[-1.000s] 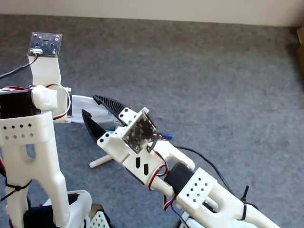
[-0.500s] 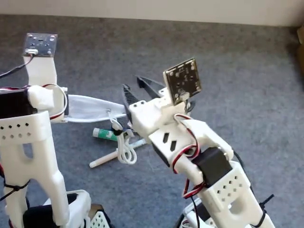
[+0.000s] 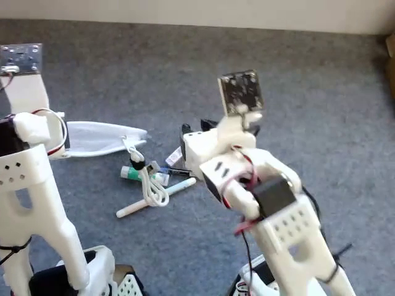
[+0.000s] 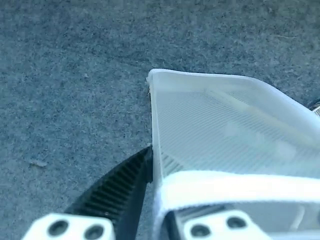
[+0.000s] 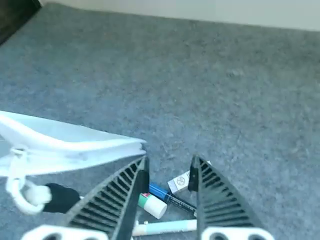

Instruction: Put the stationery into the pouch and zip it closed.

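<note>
Right end effector (image 5: 168, 162), spread and empty, has been swung back from the pouch (image 3: 99, 137), which is gripped by the left end effector (image 4: 154, 167). Pens (image 3: 176, 187) are left out, so nothing's packed yet.

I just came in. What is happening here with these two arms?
Two robot arms are packing stationery. The left gripper is clamped on one end of a white mesh zip pouch. The right gripper hangs open and empty over the loose items. A white pen, a blue pen, a green-and-white tube and a small white block lie on the grey carpeted surface beside the pouch, not yet packed.
</note>
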Tool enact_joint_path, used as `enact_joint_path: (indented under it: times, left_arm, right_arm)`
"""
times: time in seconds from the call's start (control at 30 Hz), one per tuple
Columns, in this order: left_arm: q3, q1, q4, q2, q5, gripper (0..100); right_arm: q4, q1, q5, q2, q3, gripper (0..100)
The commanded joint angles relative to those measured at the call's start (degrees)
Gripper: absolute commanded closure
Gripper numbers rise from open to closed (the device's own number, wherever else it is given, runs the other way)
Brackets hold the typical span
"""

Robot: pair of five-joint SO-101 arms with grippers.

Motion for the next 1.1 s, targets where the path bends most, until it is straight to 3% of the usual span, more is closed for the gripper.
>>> enact_joint_path:
  times: [0.0,0.57,1.07]
  left_arm:
    - [-2.77,-1.27,0.35,-0.22,0.70,99]
    - [-2.68,-1.27,0.35,-0.22,0.70,99]
    - [-2.59,-1.10,0.26,-0.22,0.79,99]
  right_arm:
    - [0.22,2.33,-0.88,7.52,-3.38,86.8]
    - [0.31,2.86,-18.81,36.09,-16.75,86.5]
    - [0.31,2.77,-24.88,54.20,-27.82,86.5]
